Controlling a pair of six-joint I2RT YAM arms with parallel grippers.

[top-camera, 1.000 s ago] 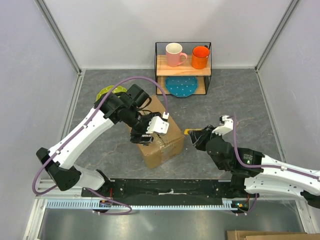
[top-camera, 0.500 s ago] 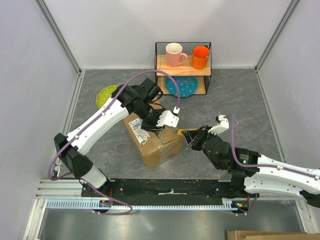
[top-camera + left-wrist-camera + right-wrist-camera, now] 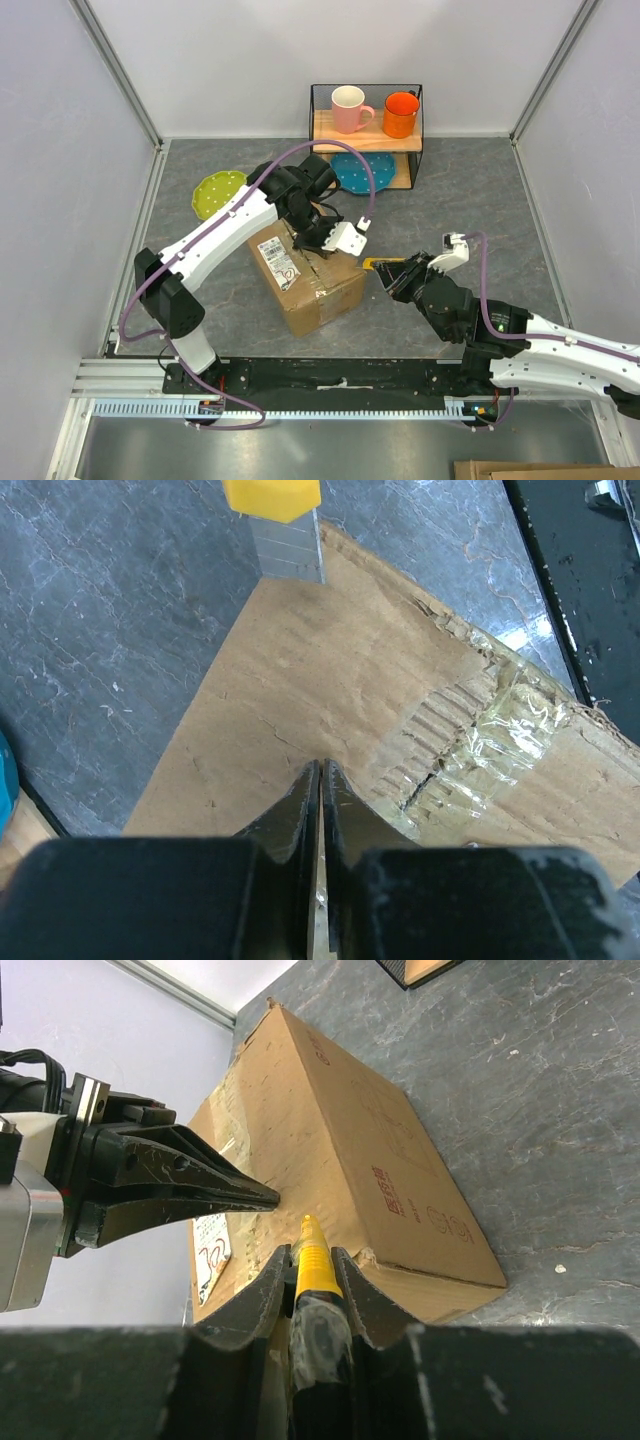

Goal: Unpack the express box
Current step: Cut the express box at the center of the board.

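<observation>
Brown box (image 3: 318, 290), white label (image 3: 283, 262) with red print, yellow cutter (image 3: 314, 1258) right by it, pink mug (image 3: 349, 108) and orange mug (image 3: 400, 114) behind.

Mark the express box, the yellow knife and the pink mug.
express box (image 3: 322, 283), top external view, its top face.
yellow knife (image 3: 313, 1265), right wrist view, its yellow handle.
pink mug (image 3: 350, 114), top external view, its side wall.

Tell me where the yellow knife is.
The yellow knife sits right of centre in the top view, clamped in the right gripper, its blade at the right edge of the express box.
</observation>
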